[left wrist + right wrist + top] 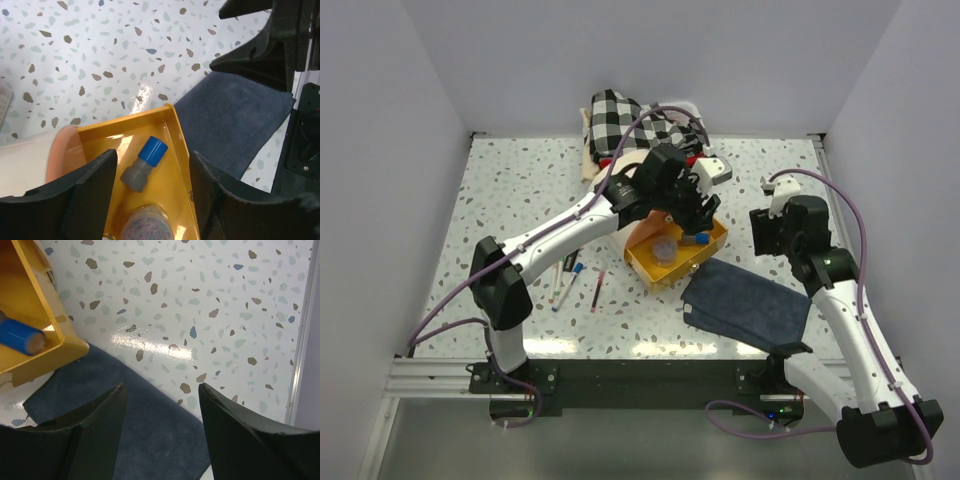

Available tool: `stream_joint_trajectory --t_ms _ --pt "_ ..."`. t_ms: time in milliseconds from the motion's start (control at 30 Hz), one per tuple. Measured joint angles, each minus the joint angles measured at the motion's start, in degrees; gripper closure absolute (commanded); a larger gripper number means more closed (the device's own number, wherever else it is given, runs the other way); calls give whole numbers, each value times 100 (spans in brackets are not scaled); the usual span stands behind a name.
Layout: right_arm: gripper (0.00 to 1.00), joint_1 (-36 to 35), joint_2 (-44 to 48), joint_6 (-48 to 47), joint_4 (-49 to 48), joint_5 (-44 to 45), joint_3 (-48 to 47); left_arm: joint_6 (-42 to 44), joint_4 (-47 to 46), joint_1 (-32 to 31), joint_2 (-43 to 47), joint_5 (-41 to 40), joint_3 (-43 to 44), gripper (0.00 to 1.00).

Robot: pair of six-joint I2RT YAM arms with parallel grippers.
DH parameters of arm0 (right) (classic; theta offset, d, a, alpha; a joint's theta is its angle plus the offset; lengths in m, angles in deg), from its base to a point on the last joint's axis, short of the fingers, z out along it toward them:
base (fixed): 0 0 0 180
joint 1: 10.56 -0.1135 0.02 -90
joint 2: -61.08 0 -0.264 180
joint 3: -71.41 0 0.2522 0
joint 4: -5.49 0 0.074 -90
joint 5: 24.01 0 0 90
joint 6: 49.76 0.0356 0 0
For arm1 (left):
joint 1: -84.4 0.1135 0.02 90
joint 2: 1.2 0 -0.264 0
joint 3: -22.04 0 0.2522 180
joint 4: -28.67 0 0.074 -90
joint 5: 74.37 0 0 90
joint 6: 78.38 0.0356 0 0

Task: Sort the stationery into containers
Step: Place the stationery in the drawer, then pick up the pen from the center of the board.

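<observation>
Set out at centre of the top view, the drawer (655,270), open upward to take things dropped from above. Poised directly over it, the left gripper (152,160), jaws wide and gripping nothing. Loose on the drawer floor between the fingers, the tube (144,164), blue cap toward upper right, with the pot (146,226) below it, cut off by the bottom edge. Parked at right of the frame, likely to stay clear, the right gripper (161,390), likewise wide and empty above the cloth (745,300). Not yet sorted, on the table left of the drawer: a few pens (563,275) and 1 pencil (598,290). Hidden under the left arm, whatever the drawer belongs to. Too small to tell, any lesser bits.
</observation>
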Motion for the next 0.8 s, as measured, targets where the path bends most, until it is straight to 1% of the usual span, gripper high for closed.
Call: stream_joint_trajectory --t_ms 133,300,400,467,533,567,667,700,800 --pt "36 9 55 0 7 2 15 94 -39 24 24 -216 103 27" --pt "36 11 55 -42 46 -136 7 192 -17 90 245 -282 162 24" --pt "36 11 9 -105 144 -350 -122 319 -13 120 702 -610 149 21" --pt "36 11 -55 -162 157 -529 -282 424 -101 177 1285 -979 -81 23" --pt "36 9 -76 -208 149 -654 -393 439 -175 391 1919 -1287 -415 24" --pt "36 11 -83 -221 144 -680 -420 439 -188 651 2356 -1427 -684 24" --pt "35 11 -114 -227 153 -752 -426 452 -50 1429 3121 -1906 -1222 30" --pt "35 11 -127 -223 151 -772 -426 496 136 1672 3263 -2090 -1386 33" --pt "35 11 -151 -219 175 -802 -426 634 660 1954 3394 -2347 -1858 32"
